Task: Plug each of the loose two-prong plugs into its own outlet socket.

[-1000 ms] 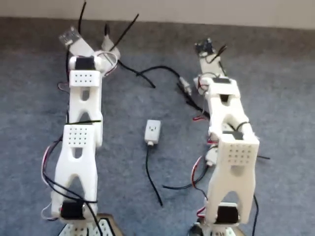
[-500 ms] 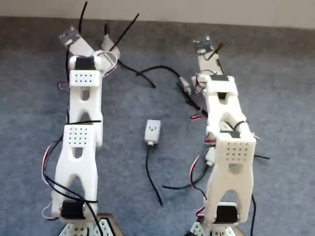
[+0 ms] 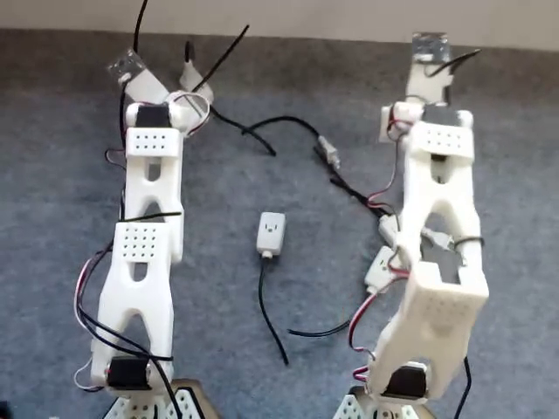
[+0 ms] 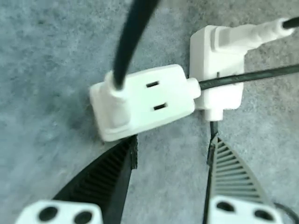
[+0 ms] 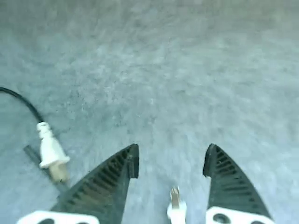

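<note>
The plug point(image 3: 327, 150) that matters lies on the carpet point(image 3: 489, 175) between the two arms, well nearer the right one. The right claw point(image 5: 172, 151) is spread wide and holds nothing. It hangs over bare carpet, with the plug off to its inner side, toward the left arm, so I'd say it needs to swing inward before it can close on anything. The plug lies slantwise. Its black cord point(image 3: 279, 127) runs off from the far end toward the left arm, and its tip seems to point back toward the arms' bases. A grasp across its short body looks the likelier fit. A small white piece point(image 5: 175, 203) with a metal tip sits low between the right jaws, and I cannot tell what it is. The left claw point(image 4: 173, 140) is also wide and empty. A two-slot socket point(image 4: 145, 100) lies just beyond its fingertips, slots facing up, touching a white block point(image 4: 217, 70) behind it. A second, middle socket point(image 3: 271, 231) rests between the arms, its long side running the way the arms do and its cord trailing toward the bases. The carpet is grey-blue with a short pile, soft enough that a plug might tip when nudged. A pale wall point(image 3: 349, 17) runs along the far edge.
</note>
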Available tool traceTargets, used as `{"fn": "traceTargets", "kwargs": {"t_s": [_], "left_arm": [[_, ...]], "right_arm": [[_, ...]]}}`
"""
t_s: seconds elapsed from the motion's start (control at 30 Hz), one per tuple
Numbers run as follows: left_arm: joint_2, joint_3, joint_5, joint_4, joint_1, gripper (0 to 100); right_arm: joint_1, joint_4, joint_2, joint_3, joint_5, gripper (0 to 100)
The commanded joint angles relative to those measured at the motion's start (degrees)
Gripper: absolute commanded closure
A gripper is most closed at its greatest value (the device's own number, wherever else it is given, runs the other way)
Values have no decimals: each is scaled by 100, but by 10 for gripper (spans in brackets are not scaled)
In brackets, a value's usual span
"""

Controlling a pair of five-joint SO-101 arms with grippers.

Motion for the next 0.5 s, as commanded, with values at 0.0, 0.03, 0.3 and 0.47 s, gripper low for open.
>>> {"fn": "traceTargets", "kwargs": {"t_s": [0.0, 0.03, 0.3, 0.47], "left_arm": [[-66, -198, -18, -721, 391, 745], [-75, -198, -18, -853, 497, 745], [-31, -189, -431, -2022, 1253, 745], [127, 22, -1125, -2180, 1675, 745]], "right_arm": [[92, 567, -866, -198, -62, 772], [171, 743, -971, -198, -79, 772], [1174, 1385, -1200, -145, -79, 772], [1815, 1754, -1191, -136, -79, 772]]}}
